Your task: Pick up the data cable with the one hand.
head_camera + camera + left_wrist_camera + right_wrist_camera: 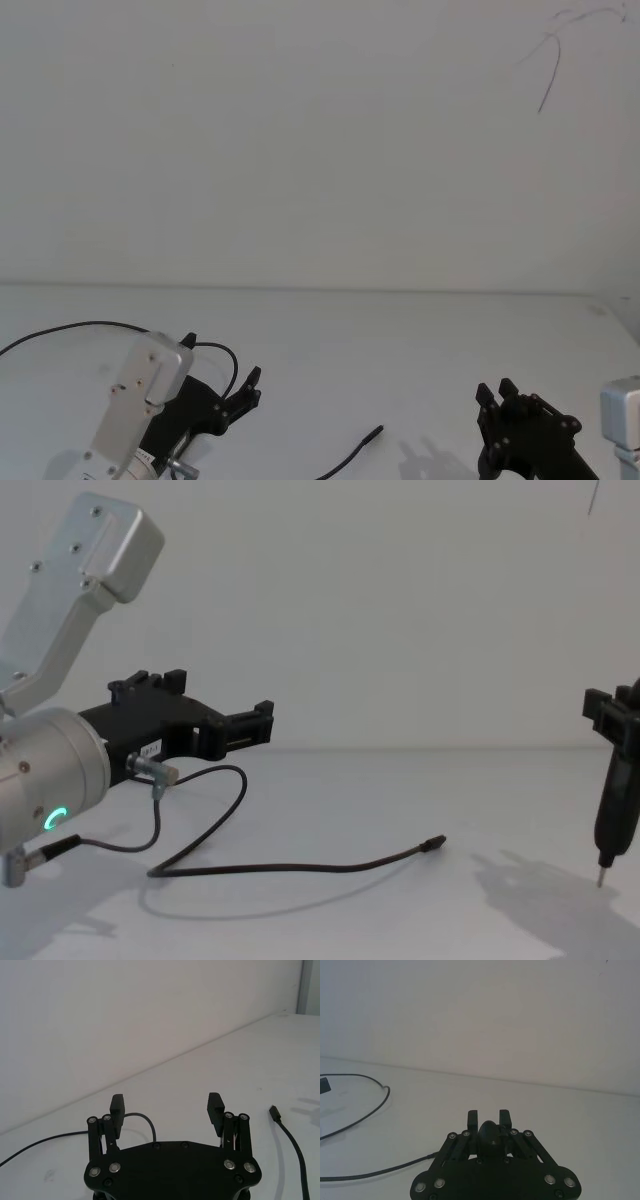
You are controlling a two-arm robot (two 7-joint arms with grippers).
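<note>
The data cable (300, 867) is a thin black cord lying on the white table, and its small plug (435, 843) points toward the right arm. In the head view the cable (355, 452) lies between the two grippers. My left gripper (222, 698) hovers open above the cable's looped part, with nothing between its fingers (117, 1105). From the left wrist, the left gripper (166, 1110) has the plug end (274, 1112) off to one side. My right gripper (495, 392) stays apart at the right, shut on a pen-like tool (605, 810) that points down.
More of the black cord (90, 324) arcs across the table behind the left gripper and runs off the left edge. A plain white wall (320, 140) stands behind the table. A short grey wire with a silver plug (150, 770) hangs at the left wrist.
</note>
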